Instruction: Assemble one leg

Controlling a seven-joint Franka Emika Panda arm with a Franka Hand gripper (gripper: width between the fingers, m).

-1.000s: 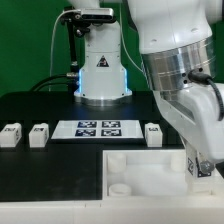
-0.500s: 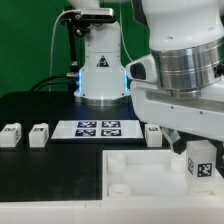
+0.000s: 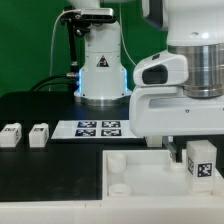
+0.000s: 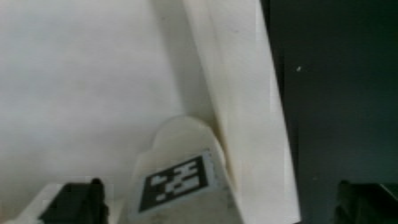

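A leg [image 3: 201, 160], a small white block with a black-and-white marker, stands upright at the right edge of the white square panel [image 3: 140, 175], directly under my gripper [image 3: 198, 148]. In the wrist view the leg [image 4: 180, 180] sits between my two dark fingertips [image 4: 71, 203], with a gap on each side. My gripper [image 4: 217, 203] is open around it. The panel [image 4: 89, 90] fills most of the wrist view. Two more legs [image 3: 10, 135] [image 3: 39, 133] lie on the table at the exterior view's left.
The marker board [image 3: 98, 128] lies mid-table behind the panel. The arm's white base [image 3: 100, 70] stands at the back. My arm's bulky wrist [image 3: 185, 90] covers the exterior view's right side. The black table [image 4: 338, 90] borders the panel edge.
The wrist has turned above the leg while the leg stayed in place. The arm's body now hides part of the leg that lies right of the marker board.
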